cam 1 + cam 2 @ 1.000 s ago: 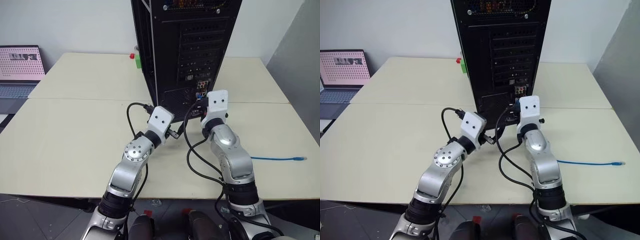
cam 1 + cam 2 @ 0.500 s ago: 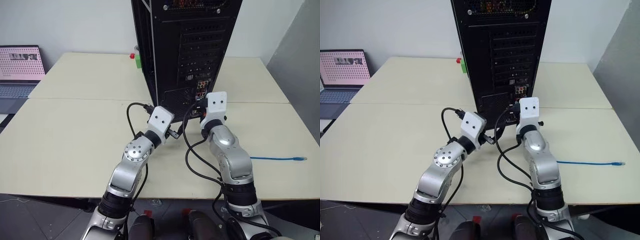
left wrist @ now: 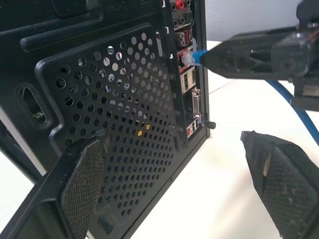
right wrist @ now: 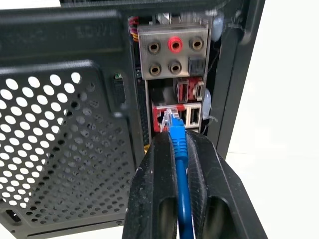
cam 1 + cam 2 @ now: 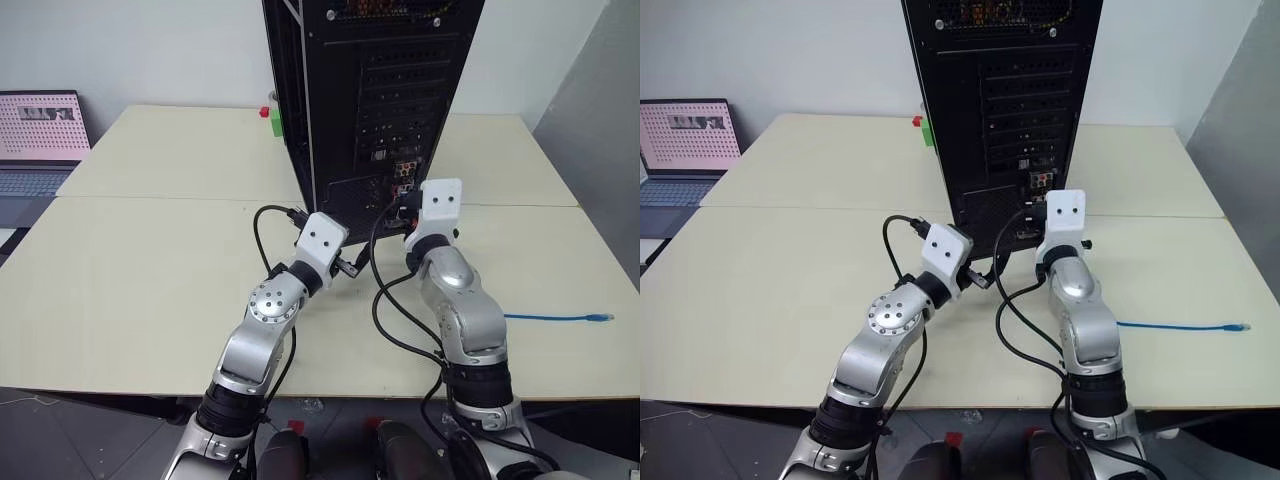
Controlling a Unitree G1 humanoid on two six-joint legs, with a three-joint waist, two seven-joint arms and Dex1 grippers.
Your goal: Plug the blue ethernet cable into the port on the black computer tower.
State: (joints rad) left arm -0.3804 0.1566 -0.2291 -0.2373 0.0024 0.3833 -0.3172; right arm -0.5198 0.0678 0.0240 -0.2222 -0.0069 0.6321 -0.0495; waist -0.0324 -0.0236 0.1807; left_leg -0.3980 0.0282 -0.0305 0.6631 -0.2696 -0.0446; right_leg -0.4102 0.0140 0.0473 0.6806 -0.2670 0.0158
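- Blue ethernet cable [image 4: 178,149]: plug end pinched in right gripper [image 4: 177,144], tip at the port [image 4: 162,119] low on the black computer tower [image 5: 370,90] rear panel, lined up for insertion.
- Slack trails right across desk [image 5: 130,270].
- Left gripper [image 3: 174,184] wide, holding nothing, beside the vent grille.
- Can't tell if plug is seated.

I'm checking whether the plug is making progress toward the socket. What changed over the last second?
The right tool nudged slightly to the right along the black computer tower rear panel; little else visibly changed. It stays shut on the blue ethernet cable, plug tip at the port. The left tool stays open beside the tower, and the cable's far end lies where it was.
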